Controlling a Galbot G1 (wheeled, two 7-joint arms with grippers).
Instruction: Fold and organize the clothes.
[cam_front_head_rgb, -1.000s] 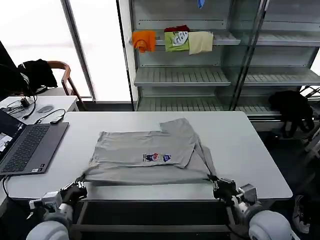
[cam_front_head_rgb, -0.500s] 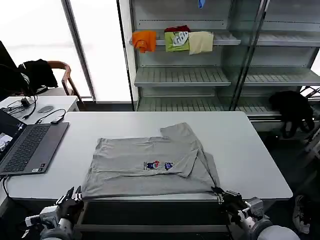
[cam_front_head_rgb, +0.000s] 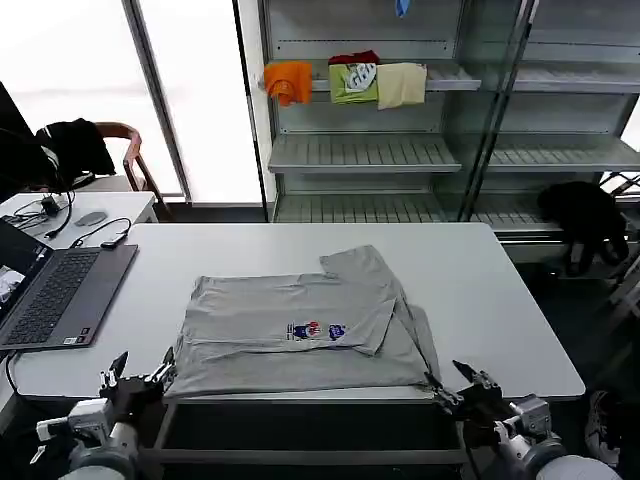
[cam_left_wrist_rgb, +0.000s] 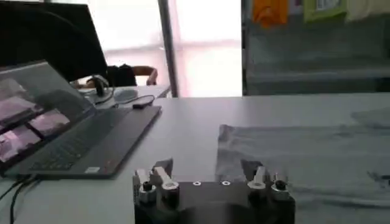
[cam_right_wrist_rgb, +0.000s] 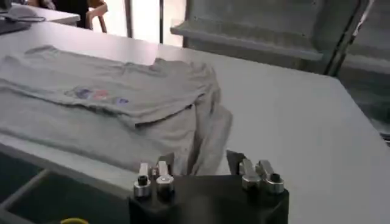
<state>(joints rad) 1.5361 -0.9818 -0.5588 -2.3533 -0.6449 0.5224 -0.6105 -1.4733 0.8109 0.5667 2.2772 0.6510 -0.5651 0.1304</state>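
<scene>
Grey shirt (cam_front_head_rgb: 300, 335), one, on table (cam_front_head_rgb: 500, 300), two open tools, left tool (cam_front_head_rgb: 140, 370), right tool (cam_front_head_rgb: 462, 385)

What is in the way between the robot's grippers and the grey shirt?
Nothing visible. The left gripper and the right gripper hang open at the table's near edge, just off the grey shirt's front corners. The laptop sits off to the left, apart from the shirt.
</scene>
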